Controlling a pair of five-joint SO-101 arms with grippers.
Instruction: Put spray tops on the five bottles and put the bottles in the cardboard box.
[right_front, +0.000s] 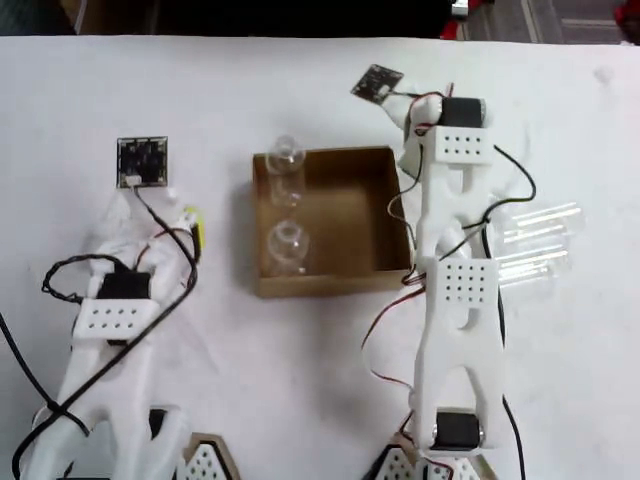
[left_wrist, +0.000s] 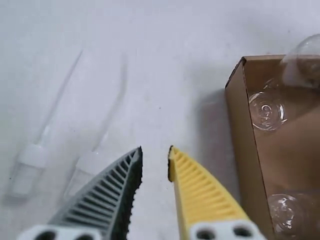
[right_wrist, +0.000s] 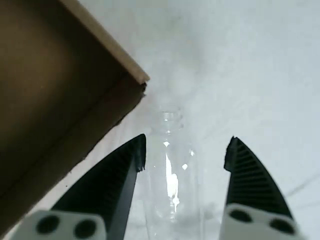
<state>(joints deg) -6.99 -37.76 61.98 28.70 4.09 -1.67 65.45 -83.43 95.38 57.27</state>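
From above, the cardboard box (right_front: 330, 283) sits mid-desk (right_front: 300, 400) between the two arms. Two upright bottles (right_front: 287, 245) stand inside it, along the wall nearer the left arm. Spare bottles (right_front: 540, 235) lie on the desk past the right arm, which partly covers them.

At the left wrist, the left pincer (left_wrist: 155, 160) is narrowly parted and holds nothing. Two spray tops (left_wrist: 31, 159) with long tubes lie beside its grey finger, and the box is on the yellow finger's side.

At the right wrist, the right pincer (right_wrist: 185, 150) gapes wide. A lying bottle (right_wrist: 172, 175) rests on the desk between its fingers, ungripped, just beside the box corner.

Brown cardboard box (right_front: 330, 283), white table (right_front: 300, 385), clear bottles (right_front: 287, 247)
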